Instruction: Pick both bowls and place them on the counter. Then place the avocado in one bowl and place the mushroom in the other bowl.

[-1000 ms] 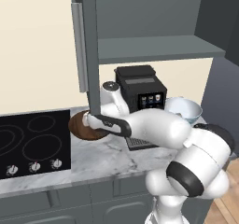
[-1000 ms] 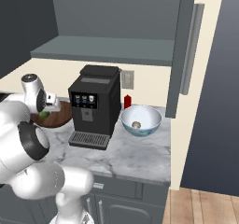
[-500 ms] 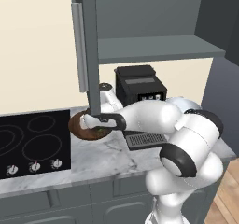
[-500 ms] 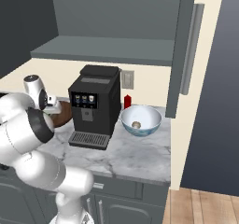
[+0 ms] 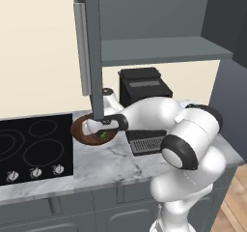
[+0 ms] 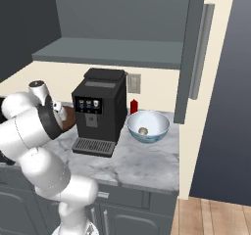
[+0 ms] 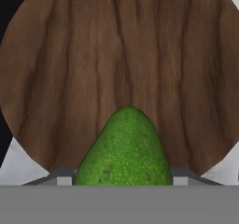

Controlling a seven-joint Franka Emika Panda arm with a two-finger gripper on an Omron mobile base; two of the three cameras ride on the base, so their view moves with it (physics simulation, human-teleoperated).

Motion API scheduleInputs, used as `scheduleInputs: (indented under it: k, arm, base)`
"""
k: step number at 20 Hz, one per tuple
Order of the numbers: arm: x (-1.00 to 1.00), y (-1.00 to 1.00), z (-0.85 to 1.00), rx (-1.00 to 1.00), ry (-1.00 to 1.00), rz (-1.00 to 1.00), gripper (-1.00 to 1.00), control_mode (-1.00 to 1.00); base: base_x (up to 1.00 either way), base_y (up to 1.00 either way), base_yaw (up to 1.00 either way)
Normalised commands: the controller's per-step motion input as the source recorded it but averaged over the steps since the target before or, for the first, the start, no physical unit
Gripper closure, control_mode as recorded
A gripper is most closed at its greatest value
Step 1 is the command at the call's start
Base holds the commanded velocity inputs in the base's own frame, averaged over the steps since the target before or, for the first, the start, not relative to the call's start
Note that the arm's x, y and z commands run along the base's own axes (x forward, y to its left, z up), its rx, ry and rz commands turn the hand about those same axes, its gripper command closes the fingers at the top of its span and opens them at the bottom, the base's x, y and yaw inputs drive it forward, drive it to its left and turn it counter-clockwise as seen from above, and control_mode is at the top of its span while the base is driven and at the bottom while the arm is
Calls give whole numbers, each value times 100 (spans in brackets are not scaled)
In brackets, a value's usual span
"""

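End effector: down over the wooden bowl, clamped on the avocado, the green fruit wedged between the fingers.
Wooden bowl: on the marble worktop, right beside the black cooktop; its grained inside spreads under the avocado in the hand view.
White bowl: on the worktop to the right of the coffee machine, well apart from the wooden one.
Mushroom: sitting inside the white bowl.
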Motion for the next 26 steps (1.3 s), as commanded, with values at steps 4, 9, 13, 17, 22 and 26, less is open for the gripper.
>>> scheduleInputs:
  k: [4, 9, 13, 17, 22, 26]
  arm:
    - [18, 2, -14, 0, 0, 0, 100, -100]
    - [11, 8, -11, 0, 0, 0, 100, -100]
    - [8, 7, -12, 0, 0, 0, 100, -100]
    - [8, 4, -10, 0, 0, 0, 100, -100]
    - [9, 2, -13, 0, 4, 0, 100, -100]
    - [7, 0, -14, 0, 5, 0, 100, -100]
  base:
    - [0, 0, 0]
    - [0, 0, 0]
    - [0, 0, 0]
    - [0, 0, 0]
    - [0, 0, 0]
    - [0, 0, 0]
